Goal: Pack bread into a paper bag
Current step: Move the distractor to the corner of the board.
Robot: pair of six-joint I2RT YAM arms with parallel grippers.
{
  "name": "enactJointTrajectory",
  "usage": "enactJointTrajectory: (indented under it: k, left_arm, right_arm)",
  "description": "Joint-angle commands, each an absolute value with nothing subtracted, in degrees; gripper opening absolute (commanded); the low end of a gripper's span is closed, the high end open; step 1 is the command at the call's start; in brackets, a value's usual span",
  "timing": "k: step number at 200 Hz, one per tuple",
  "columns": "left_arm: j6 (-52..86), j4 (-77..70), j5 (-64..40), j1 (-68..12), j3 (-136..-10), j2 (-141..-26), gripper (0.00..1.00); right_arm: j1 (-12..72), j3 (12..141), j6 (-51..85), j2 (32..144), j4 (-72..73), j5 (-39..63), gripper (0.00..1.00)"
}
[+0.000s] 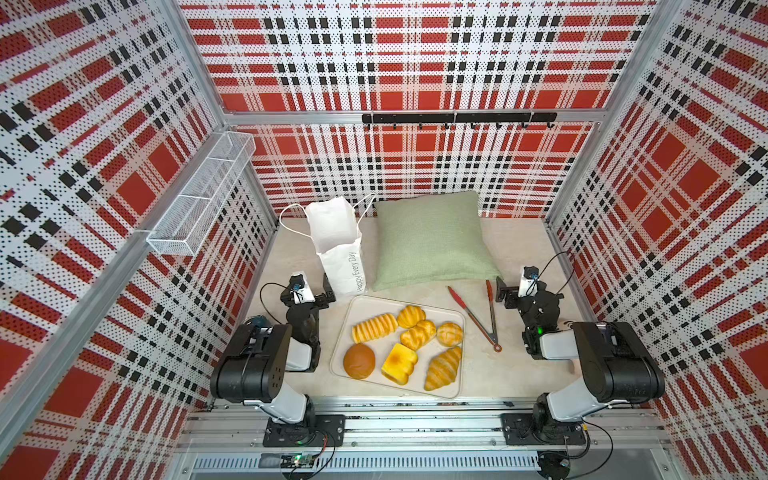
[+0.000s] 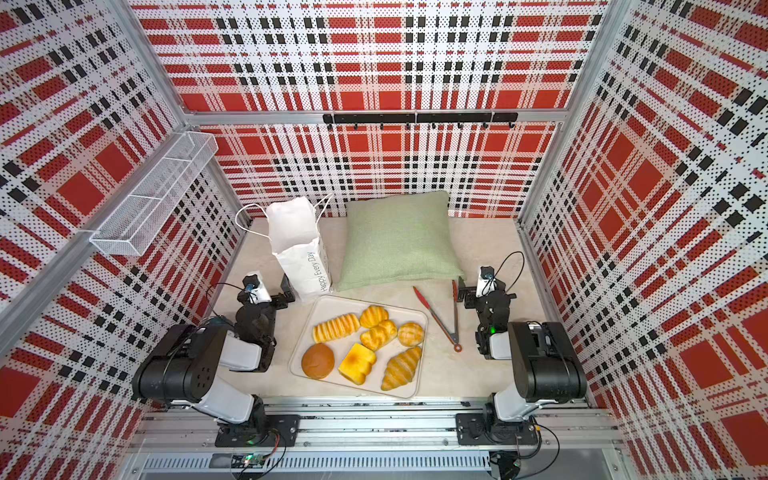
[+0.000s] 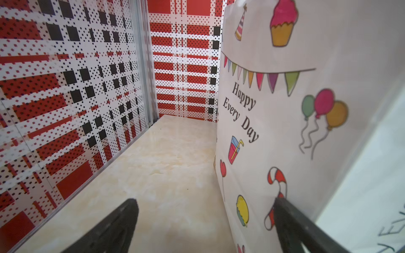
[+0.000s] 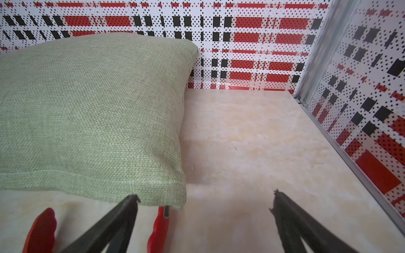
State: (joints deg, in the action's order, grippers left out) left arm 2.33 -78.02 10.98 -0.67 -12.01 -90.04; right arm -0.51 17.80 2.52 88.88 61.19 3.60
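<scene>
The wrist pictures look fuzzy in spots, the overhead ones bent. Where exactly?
Left wrist view: the open left gripper and the nearest edge of the tall white paper bag are blurred, its printed lettering sharp. Right wrist view: the open right gripper and red-tipped tongs are soft, the green woven cushion crisp. In both top views, the red plaid walls splay outward.

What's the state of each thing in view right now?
paper bag: standing, mouth open
bread: seven pieces, all on the tray, none in the bag
tray: flat on the table, loaded
tongs: lying on the table, spread open, not held
cushion: lying against the back wall
left hand: open, empty, beside the bag
right hand: open, empty, by the tong tips
</scene>
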Motion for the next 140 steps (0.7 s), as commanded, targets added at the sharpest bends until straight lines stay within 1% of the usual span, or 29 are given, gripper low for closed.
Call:
enactJointTrajectory:
  k: [1, 120, 131, 140]
  left_arm:
    - [3.4, -80.5, 7.1, 1.5, -11.7, -90.3, 0.99]
    - [2.7, -79.9, 9.4, 0.3, -12.0, -90.1, 0.99]
    - [4.2, -78.9, 10.4, 1.2, -12.2, -88.5, 0.99]
    - [4.8, -74.9, 9.8, 2.1, -12.2, -85.5, 0.99]
  right_arm:
    - [-0.2, 17.5, 2.5, 88.7, 62.1, 2.9, 1.0]
    - [-0.2, 17.6, 2.9, 88.3, 62.7, 1.9, 1.0]
    - [-0.2, 19.8, 4.4, 84.2, 55.3, -1.5, 0.98]
    - [-0.2, 22.7, 7.1, 79.5, 44.1, -5.5, 0.93]
